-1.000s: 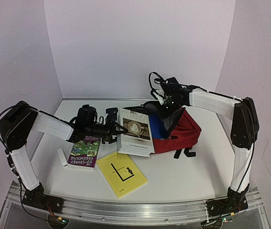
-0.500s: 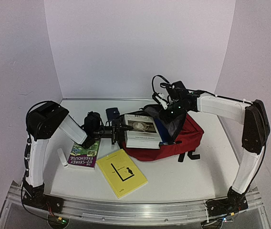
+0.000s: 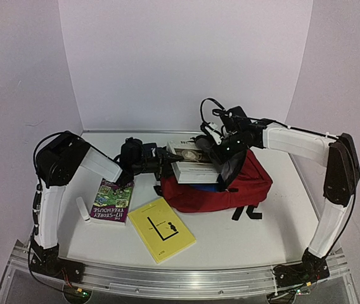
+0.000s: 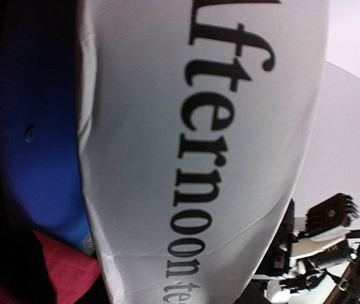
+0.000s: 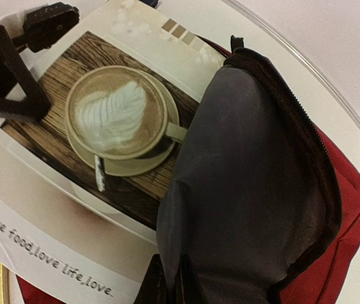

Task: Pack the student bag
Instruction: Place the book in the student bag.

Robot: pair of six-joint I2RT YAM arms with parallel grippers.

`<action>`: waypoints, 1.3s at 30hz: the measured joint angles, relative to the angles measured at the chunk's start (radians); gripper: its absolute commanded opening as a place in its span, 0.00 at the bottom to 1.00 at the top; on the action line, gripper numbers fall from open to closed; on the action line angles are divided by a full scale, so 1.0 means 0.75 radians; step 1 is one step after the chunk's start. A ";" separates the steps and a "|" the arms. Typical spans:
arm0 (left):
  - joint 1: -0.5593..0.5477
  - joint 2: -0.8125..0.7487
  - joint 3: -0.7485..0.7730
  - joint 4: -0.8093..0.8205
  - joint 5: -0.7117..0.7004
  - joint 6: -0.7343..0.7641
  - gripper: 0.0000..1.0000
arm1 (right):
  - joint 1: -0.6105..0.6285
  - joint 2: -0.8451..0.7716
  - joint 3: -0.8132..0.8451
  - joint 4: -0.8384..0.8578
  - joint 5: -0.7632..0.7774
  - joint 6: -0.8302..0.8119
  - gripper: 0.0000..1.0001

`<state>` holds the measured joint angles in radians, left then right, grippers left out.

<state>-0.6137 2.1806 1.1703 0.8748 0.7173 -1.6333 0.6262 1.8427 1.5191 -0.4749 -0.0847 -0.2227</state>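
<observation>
**BOOK BROUGHT TO BAG MOUTH, INSERTION INCOMPLETE**

Since a second ago, the large dark red soft fabric student bag [image 3: 246, 187] has slumped lower and spread leftward on the white table [image 3: 262, 244]. The thick white book with a coffee-cup cover [image 3: 192, 167] has gone from standing tilted beside the bag to lying nearly flat at its mouth.

Student bag: it lies centre-right on the table with its mouth facing left. The right gripper [image 3: 221, 151] is pinched closed on the grey-lined lip of the opening and holds it lifted over the book's right edge. The bag is judged soft and limp, so its walls would collapse unless held. The zipper-trimmed rim is the sound place to take hold, since the fabric body would merely bunch.

White book: the left gripper [image 3: 167, 161] clamps its left edge, jaws partly apart around its thickness. The right part of the book sits under the raised lip, and most of the cover is outside. It is judged stiff and fairly heavy, with a smooth cover that may slip.

Thin yellow paperback book [image 3: 162, 230]: it lies flat on the table in front of the bag.

Purple paperback book [image 3: 112, 201]: it lies flat, just left of the yellow one.

Small white stick-shaped object [image 3: 83, 210]: it lies beside the purple book, and its kind cannot be told.
</observation>
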 measured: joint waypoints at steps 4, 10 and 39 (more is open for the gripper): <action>-0.062 0.014 0.104 -0.170 -0.049 0.097 0.00 | 0.000 0.021 0.104 -0.027 0.025 0.007 0.00; -0.152 0.069 0.149 -0.213 -0.086 0.157 0.00 | 0.001 0.064 0.237 -0.030 0.034 0.025 0.00; -0.197 0.038 0.279 -0.702 -0.349 0.465 0.73 | 0.002 0.101 0.203 -0.022 -0.131 0.251 0.00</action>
<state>-0.7612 2.2092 1.3799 0.3481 0.4557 -1.2845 0.6275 1.9182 1.6717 -0.4912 -0.1833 -0.0344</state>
